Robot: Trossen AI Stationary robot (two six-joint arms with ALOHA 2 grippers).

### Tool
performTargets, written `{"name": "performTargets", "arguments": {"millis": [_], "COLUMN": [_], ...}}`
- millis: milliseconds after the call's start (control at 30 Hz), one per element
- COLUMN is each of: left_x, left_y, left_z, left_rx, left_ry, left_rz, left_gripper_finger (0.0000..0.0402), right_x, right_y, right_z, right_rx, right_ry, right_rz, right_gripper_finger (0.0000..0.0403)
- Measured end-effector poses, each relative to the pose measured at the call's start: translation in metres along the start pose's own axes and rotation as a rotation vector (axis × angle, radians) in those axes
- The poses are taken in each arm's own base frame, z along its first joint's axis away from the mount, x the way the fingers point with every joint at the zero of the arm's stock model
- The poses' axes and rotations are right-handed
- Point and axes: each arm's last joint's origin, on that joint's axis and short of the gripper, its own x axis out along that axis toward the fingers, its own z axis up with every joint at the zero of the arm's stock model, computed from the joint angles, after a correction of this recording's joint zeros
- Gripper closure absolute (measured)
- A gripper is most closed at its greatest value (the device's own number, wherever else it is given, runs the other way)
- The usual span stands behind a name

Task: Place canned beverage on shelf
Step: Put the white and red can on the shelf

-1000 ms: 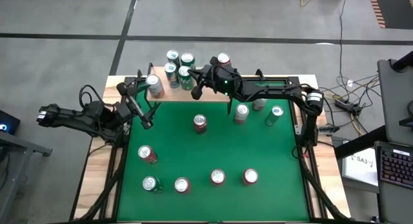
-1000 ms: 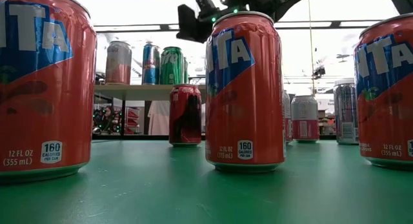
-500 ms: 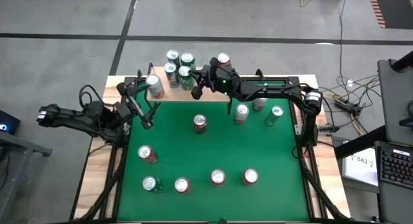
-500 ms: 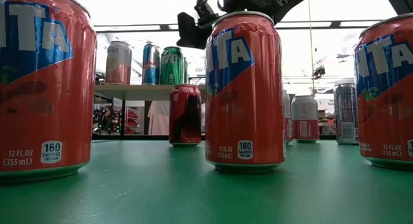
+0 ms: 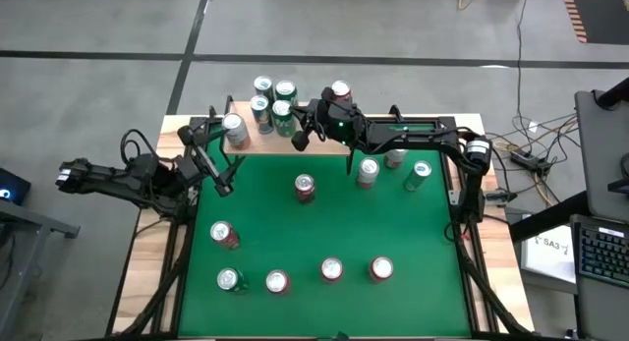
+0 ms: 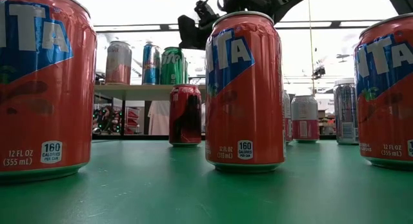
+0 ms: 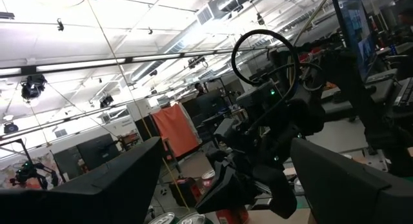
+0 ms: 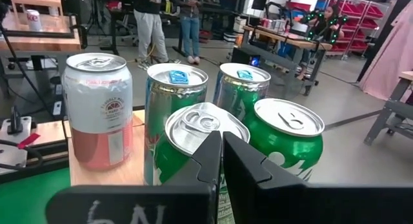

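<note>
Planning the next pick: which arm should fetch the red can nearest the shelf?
Probably right: the right pincer, shut and empty, hangs by the shelf just behind that red can; the left pincer waits farther off.

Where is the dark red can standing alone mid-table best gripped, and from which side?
Grip the dark red can across its round wall, near mid-height, coming down from above. It stands upright on the green table with bare surface all around, so opposite sides are likely free to close on.
</note>
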Motion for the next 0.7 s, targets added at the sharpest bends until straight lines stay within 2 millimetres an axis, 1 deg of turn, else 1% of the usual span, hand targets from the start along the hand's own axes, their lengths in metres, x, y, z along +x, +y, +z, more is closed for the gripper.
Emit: {"name": "performTargets", "arguments": {"millis": [233, 500, 700], "left_x": [0.000, 0.000, 0.000], "left_y": [0.000, 0.000, 0.000], "left_z": [0.000, 0.000, 0.000], "left_rx": [0.000, 0.003, 0.001], "left_ry": [0.000, 0.000, -0.002], "left_rz": [0.000, 0.000, 0.002], "left_gripper_finger": [0.0076, 0.0076, 0.0076], "right_x": [-0.004, -0.010, -0.005], "right_y": [-0.002, 0.000, 0.003], "right_z": [0.006, 0.018, 0.010], "right_rx": [-0.005, 0.015, 0.031], "right_ry": [-0.001, -0.051, -0.039], "right_rz": [-0.002, 0.007, 0.015], "right_gripper_finger": [0.0394, 0.0394, 0.0394]}}
